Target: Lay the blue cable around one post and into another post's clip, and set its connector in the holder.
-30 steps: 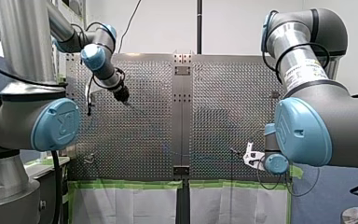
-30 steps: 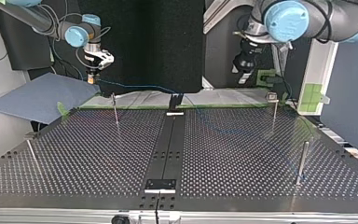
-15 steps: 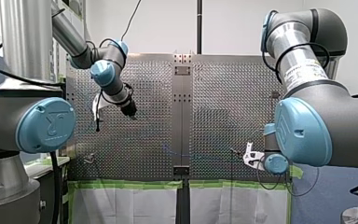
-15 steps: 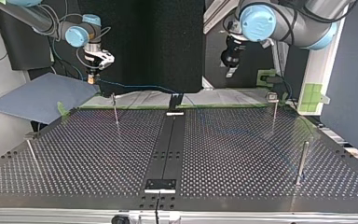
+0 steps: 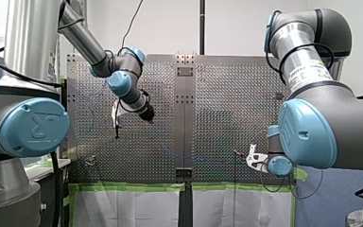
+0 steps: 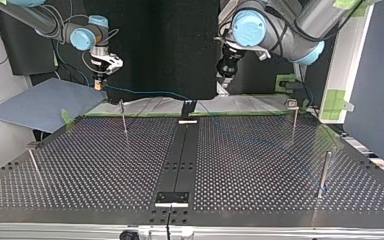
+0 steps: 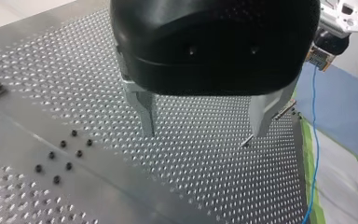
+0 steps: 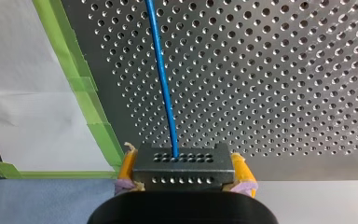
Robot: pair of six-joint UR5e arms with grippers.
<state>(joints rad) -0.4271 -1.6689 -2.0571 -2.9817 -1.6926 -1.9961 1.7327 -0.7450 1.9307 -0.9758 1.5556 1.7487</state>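
While clamped between the yellow pads [image 8: 127, 164] of my right gripper [image 8: 182, 157] just off the table [image 8: 284, 70], connector [image 8: 182, 170] with blue cable [image 8: 162, 79] trailing across that table; above it, my left gripper [image 7: 205, 132], spread wide, empty.

Top view: connector [image 6: 98, 86] in my right gripper [image 6: 98, 83], beyond table's [image 6: 80, 165] far-left edge; cable [image 6: 150, 92] runs toward holder [image 6: 188, 107] at far centre; my left gripper [image 6: 224, 78] above, right of it.

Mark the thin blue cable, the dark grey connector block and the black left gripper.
thin blue cable [image 8: 161, 79]: right wrist view, midway along its visible run.
dark grey connector block [image 8: 182, 169]: right wrist view, its perforated face.
black left gripper [image 7: 205, 133]: left wrist view, midway between fingertips.
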